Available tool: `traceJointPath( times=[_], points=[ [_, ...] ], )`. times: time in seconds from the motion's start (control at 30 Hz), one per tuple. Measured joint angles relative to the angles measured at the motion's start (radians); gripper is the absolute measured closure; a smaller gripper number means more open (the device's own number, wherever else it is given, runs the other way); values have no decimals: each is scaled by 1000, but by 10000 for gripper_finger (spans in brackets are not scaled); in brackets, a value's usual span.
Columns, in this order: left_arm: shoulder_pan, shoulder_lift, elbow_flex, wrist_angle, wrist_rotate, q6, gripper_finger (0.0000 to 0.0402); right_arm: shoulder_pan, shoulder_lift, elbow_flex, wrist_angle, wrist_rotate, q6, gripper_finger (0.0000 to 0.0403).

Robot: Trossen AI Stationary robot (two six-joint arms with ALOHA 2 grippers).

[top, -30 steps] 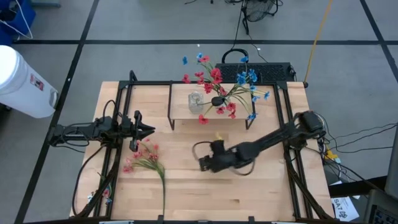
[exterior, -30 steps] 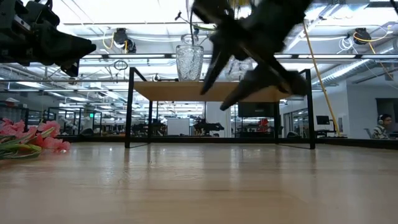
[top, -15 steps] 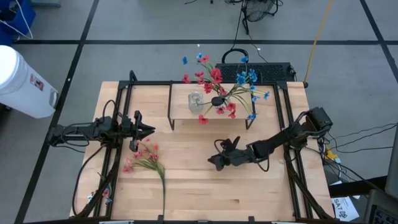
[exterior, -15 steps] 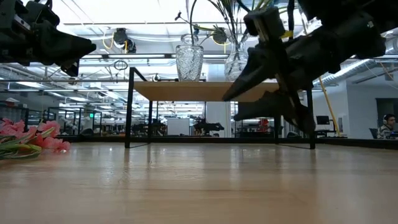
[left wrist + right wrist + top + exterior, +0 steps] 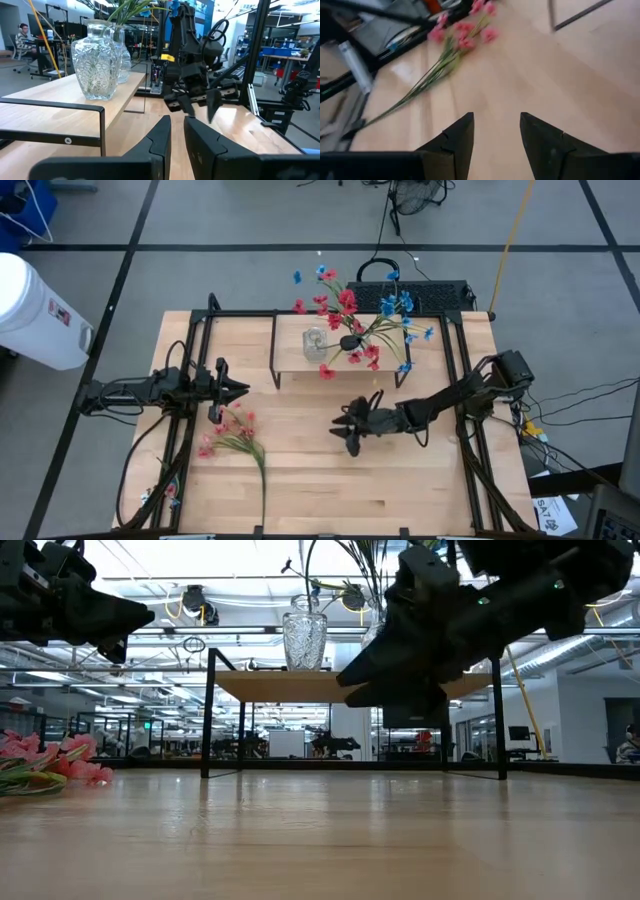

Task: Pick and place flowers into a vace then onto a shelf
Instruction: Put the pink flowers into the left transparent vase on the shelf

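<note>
Fingers slightly open near unlabelled pink flowers.

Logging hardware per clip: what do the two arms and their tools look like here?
Both arms are dark, slim and jointed, with black cables looped along them. The left tool and right tool each end in two black, tapering, wedge-shaped fingers. A small yellow marking shows on the right arm's wrist in the left wrist view. No other markings are legible.
</note>
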Motion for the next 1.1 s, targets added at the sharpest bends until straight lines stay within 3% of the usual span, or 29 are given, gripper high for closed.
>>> traceJointPath(
  times=[0.1,0.37,0.77,1.1],
  points=[
    [0,0,0,0,0,0,344,-19,-12,-23,10,-110,30,252],
    [0,0,0,2,0,0,344,-36,-163,-196,182,-214,-89,252],
    [0,7,0,1,0,0,344,7,-575,-506,349,-216,-267,252],
    [0,7,0,0,0,0,344,9,-778,-648,365,-218,-357,252]
  ],
)
